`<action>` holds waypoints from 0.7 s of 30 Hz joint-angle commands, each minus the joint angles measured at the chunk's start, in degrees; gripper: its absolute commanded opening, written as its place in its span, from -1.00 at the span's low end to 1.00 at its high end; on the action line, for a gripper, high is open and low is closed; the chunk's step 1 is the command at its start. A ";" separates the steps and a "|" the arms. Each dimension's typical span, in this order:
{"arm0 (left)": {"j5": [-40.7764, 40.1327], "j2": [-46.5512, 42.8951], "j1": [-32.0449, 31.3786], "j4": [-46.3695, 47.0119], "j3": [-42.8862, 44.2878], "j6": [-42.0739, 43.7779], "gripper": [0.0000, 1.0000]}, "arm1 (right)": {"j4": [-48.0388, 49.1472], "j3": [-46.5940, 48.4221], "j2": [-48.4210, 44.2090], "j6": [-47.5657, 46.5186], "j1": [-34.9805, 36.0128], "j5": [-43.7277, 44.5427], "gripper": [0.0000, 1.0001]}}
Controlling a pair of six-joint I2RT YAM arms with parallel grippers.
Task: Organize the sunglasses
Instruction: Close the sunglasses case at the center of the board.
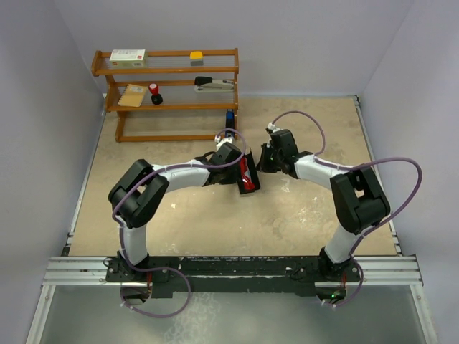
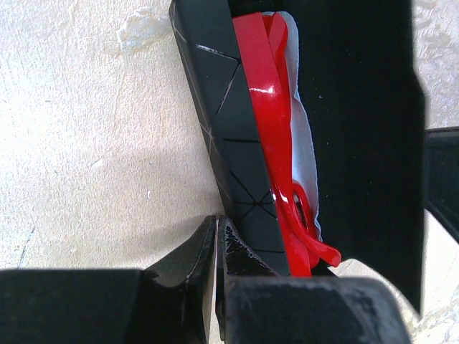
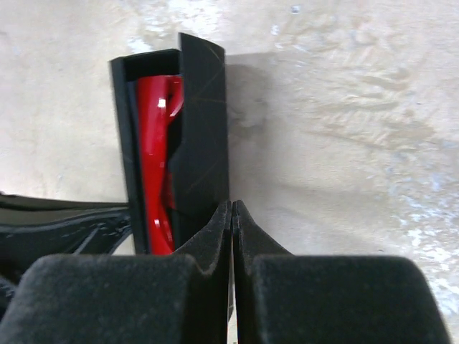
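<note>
Item: sunglasses (image 1: 247,170), bright red, folded, lying inside an open black case (image 1: 250,188) near the middle of the table (image 1: 201,222), in front of a wooden rack (image 1: 172,70) that stands at the far left. Left wrist view: the red frame (image 2: 267,107) lies lengthwise in the case (image 2: 229,129), set against its faceted black wall, with a pale cloth (image 2: 307,150) tucked behind it; one thin arm curls out at the near end of the case. Left gripper (image 2: 216,223): fingers clenched together with nothing seen between them, tips at the near end of the case, just beside the wall and below the glasses. Right wrist view: the sunglasses (image 3: 153,143) show as a red strip in the slot of the case (image 3: 204,122), partly covered by a raised black flap. Right gripper (image 3: 231,206): fingers pressed tight to each other, empty, tips just beside the lower edge of that flap; contact cannot be told. Overhead view: left gripper (image 1: 235,170) on the left side of the case, right gripper (image 1: 264,162) close on the right, the glasses between the two.
</note>
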 commanded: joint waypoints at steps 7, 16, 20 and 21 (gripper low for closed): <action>0.23 0.08 -0.22 2.51 1.60 -0.07 -1.00 | 1.39 3.84 -1.95 1.43 5.52 -2.87 -1.00; 0.21 -0.33 -0.26 2.64 1.42 0.11 -1.00 | 2.76 3.43 0.09 2.81 8.10 -2.86 -1.00; 0.14 -0.49 -0.21 2.32 1.55 0.16 -1.00 | 2.72 3.62 1.07 3.41 8.72 -2.04 -1.00; -0.07 -0.69 -0.22 2.00 1.62 0.29 -1.00 | 2.82 3.50 1.16 3.45 8.76 -2.00 -1.00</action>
